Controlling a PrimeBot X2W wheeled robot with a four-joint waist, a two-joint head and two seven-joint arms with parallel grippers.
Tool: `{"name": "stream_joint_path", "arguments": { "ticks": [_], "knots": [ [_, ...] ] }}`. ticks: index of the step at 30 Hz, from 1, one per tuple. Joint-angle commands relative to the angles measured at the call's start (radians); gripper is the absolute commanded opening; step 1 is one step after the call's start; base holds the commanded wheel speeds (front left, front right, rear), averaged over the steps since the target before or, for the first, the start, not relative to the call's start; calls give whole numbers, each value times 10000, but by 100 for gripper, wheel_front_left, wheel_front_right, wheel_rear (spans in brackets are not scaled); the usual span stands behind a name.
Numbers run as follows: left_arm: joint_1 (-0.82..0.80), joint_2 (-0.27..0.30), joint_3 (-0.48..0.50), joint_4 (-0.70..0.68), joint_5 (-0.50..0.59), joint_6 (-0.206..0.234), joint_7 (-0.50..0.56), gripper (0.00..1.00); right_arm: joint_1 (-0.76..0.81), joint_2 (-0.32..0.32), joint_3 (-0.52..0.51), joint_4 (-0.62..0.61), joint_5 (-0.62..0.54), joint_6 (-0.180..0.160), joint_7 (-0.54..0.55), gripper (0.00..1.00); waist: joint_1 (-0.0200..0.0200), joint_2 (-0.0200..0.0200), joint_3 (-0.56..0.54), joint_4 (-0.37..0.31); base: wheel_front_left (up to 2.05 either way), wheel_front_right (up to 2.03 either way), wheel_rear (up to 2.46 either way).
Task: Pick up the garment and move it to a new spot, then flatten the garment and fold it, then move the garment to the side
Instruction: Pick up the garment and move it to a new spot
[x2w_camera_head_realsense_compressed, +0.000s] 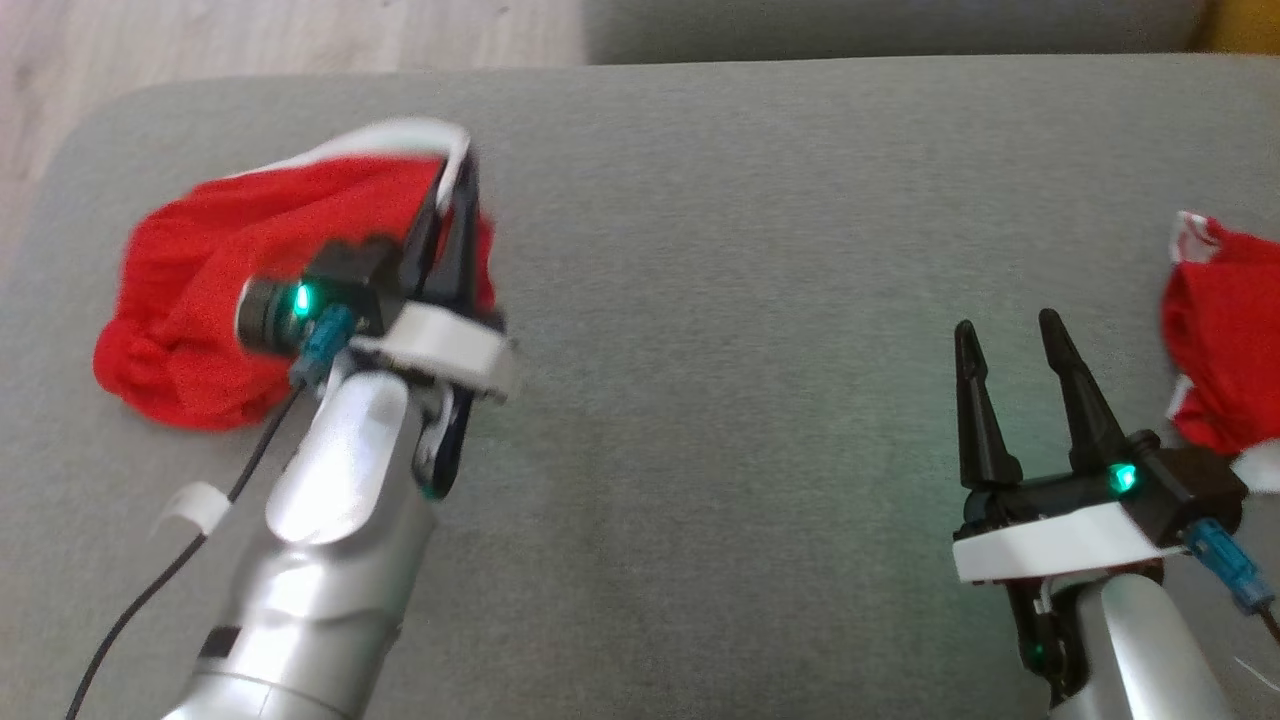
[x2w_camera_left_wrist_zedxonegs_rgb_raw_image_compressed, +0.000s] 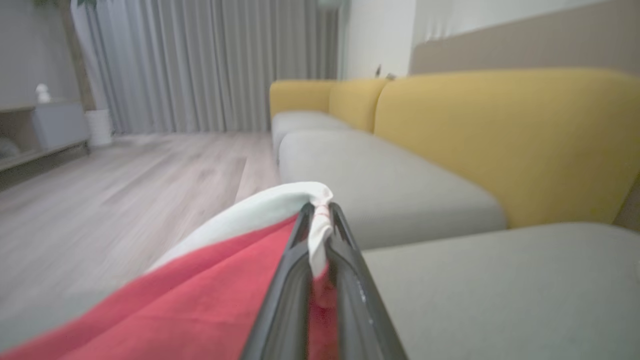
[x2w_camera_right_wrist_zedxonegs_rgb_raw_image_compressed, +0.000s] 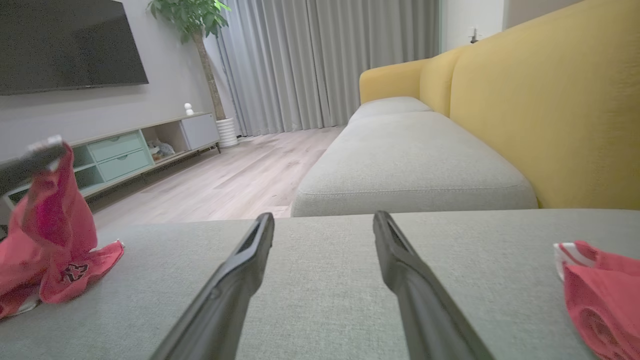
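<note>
Pinching the white trim (x2w_camera_left_wrist_zedxonegs_rgb_raw_image_compressed: 260, 210) of the red garment (x2w_camera_head_realsense_compressed: 200, 280), the left gripper (x2w_camera_head_realsense_compressed: 462, 172) has its two dark fingers pressed together on the cloth above the left end of the grey seat cushion (x2w_camera_head_realsense_compressed: 750, 250). In the left wrist view a fold of white fabric sits squeezed between the fingertips (x2w_camera_left_wrist_zedxonegs_rgb_raw_image_compressed: 306, 220), with red cloth draping down to one side. From the right wrist view the garment hangs from that grip, its lower folds resting in a heap on the cushion.

Over the right part of the cushion, nearer its front edge, the right gripper (x2w_camera_head_realsense_compressed: 1005, 330) stands with fingers spread wide and nothing between them. Just beside it, at the cushion's right edge, lies a second red garment (x2w_camera_head_realsense_compressed: 1225, 330) with white edging, apart from the fingers.

Behind the cushion rises a yellow backrest (x2w_camera_right_wrist_zedxonegs_rgb_raw_image_compressed: 550, 115). Beyond the cushion's far edge lie another grey seat (x2w_camera_right_wrist_zedxonegs_rgb_raw_image_compressed: 415, 165), pale wood floor (x2w_camera_right_wrist_zedxonegs_rgb_raw_image_compressed: 240, 175), a low cabinet (x2w_camera_right_wrist_zedxonegs_rgb_raw_image_compressed: 125, 150) and grey curtains (x2w_camera_right_wrist_zedxonegs_rgb_raw_image_compressed: 325, 60).
</note>
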Motion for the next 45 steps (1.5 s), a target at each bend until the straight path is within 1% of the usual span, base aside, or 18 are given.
{"name": "stream_joint_path", "arguments": {
  "ticks": [1,5,6,7,11,16,18,22,23,24,25,27,29,33,37,40,43,45],
  "knots": [
    [-324,117,167,-1182,-23,12,-120,0,-214,-45,228,-320,92,-9,-109,100,1,0,-134,-335,0,0,0],
    [-145,109,-452,-3051,-717,405,-123,0,-298,-45,313,-328,185,-9,-109,100,1,0,-135,-825,0,0,0],
    [-174,108,-693,-3421,-876,567,-123,0,-319,-45,338,-327,223,-9,-109,100,1,0,-120,-951,0,0,0],
    [-174,108,-693,-3421,-876,567,-123,0,-319,-45,338,-327,223,-9,-109,100,1,0,-120,-951,0,0,0],
    [-473,107,-1696,-4499,-1574,1344,-124,0,-394,-45,530,-322,330,-9,-109,100,1,0,-46,-1468,0,0,0],
    [-1154,106,-2602,-5700,-2175,2602,-125,0,-541,-45,685,-323,456,-9,-109,100,1,0,133,-2070,0,0,0],
    [-1331,106,-3033,-5969,-2316,2996,-125,0,-583,-45,722,-301,473,-9,-109,100,1,0,160,-2225,0,0,0],
    [-1438,106,-4148,-6098,-2748,3406,-125,0,-613,-45,727,-309,513,-9,-109,100,1,0,255,-2362,0,0,0],
    [-1389,105,-4523,-6008,-2905,3425,-125,15,-611,-45,713,-318,529,-9,-109,100,1,0,284,-2352,0,0,0],
    [-1313,105,-5014,-5799,-3096,3361,-125,54,-606,-45,705,-315,545,-9,-109,100,1,0,311,-2325,0,0,0],
    [-1273,105,-5528,-5575,-3263,3218,-125,100,-606,-45,701,-311,554,-9,-109,100,1,0,344,-2290,0,0,0],
    [-1216,105,-6353,-5183,-3493,2947,-125,100,-630,-45,673,-315,564,-9,-109,100,1,0,422,-2199,0,0,0],
    [-1193,105,-6899,-4878,-3582,2790,-125,100,-662,-45,627,-306,569,-9,-109,100,1,0,468,-2092,0,0,0],
    [-1187,105,-7170,-4646,-3713,2686,-125,100,-689,-45,606,-272,536,-9,-109,100,1,0,468,-1889,0,0,0],
    [-1287,105,-6697,-4633,-3665,2785,-125,100,-664,-45,530,-273,511,-9,-109,100,1,0,350,-1645,0,0,0],
    [-1368,105,-6041,-4559,-3461,2859,-125,100,-599,-45,439,-302,468,-9,-109,100,1,0,221,-1407,0,0,0],
    [-1311,105,-5225,-4416,-3146,2798,-126,100,-513,-45,301,-316,411,-9,-109,100,1,0,83,-1092,0,0,0],
    [-1136,117,-4662,-4269,-2904,2652,-126,100,-433,-45,193,-325,371,-9,-109,100,1,0,-5,-837,0,0,0]
  ]
}}
